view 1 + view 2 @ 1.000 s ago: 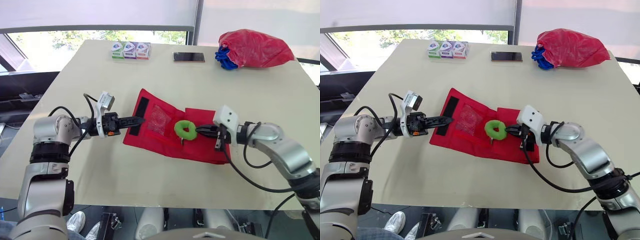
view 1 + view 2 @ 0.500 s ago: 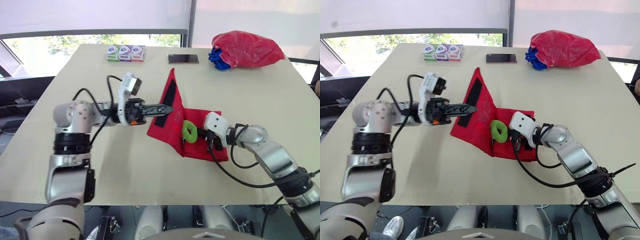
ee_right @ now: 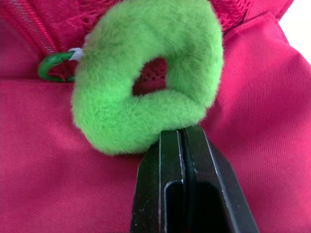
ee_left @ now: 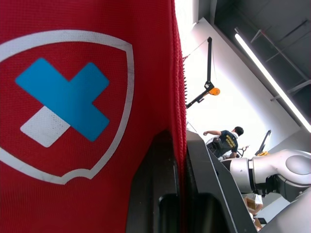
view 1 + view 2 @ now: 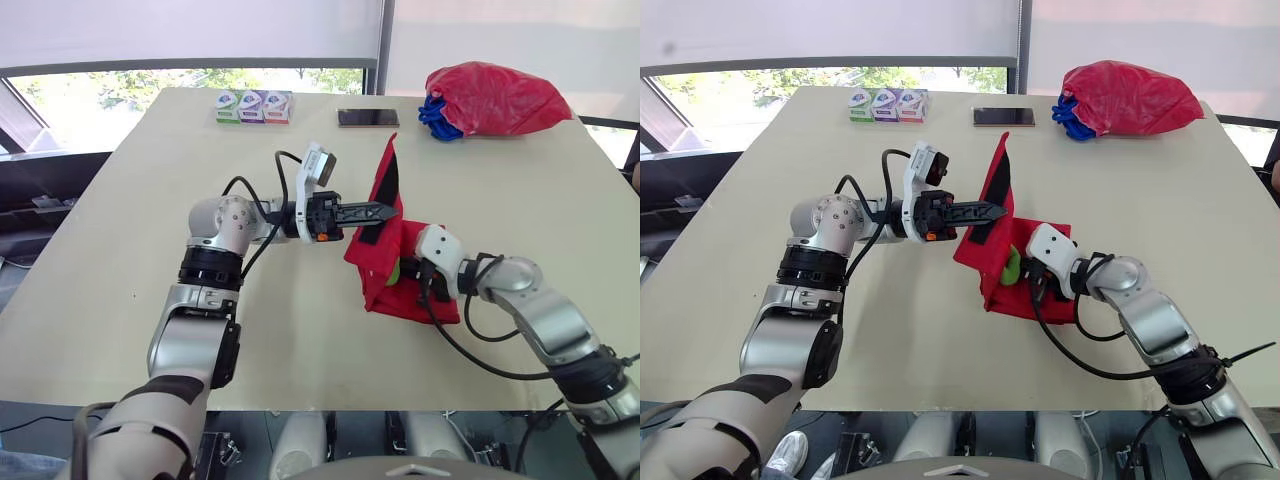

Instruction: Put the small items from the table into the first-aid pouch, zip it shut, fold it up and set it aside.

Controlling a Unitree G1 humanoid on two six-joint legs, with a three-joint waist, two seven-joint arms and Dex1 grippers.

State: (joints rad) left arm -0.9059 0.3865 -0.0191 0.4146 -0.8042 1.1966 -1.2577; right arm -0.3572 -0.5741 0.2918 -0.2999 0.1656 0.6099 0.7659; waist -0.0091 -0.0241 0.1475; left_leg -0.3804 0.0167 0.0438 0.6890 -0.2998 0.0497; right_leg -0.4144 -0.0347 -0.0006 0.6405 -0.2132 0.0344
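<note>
**Fig. – Fold step: flap upright, base pinned**

L pincer (image 5: 392,210) is clamped on the free edge of the red woven-fabric first-aid pouch (image 5: 375,260). In the L wrist view the cloth edge runs down between my fingers (image 4: 155,189), beside the white shield emblem w/ blue-and-white cross (image 4: 63,102). The pouch sits mid-table on the beige tabletop (image 5: 300,330). One panel stands near vertical, its black hook-and-loop strip (image 5: 385,190) facing me, and the rest lies flat under my R arm.

R pincer (image 3: 183,132) has its jaws pressed together w/ no gap, tips butting the rim of the fuzzy lime-green ring (image 3: 141,121) on the flat panel. I cannot tell whether a tuft is nipped. A small green clip (image 3: 54,65) sits just beside the ring, near the zip line.

Handling (est.): the pouch is light, limp cloth w/ no stiffness of its own, so the raised panel probably flops wherever it is unsupported. It is not fragile and not slick. The best hold is a hemmed edge or corner, as the L has now, w/ the R weighing down the base so the whole thing doesn't slide. The ring is soft and squashy and may bulge the fold.
</note>
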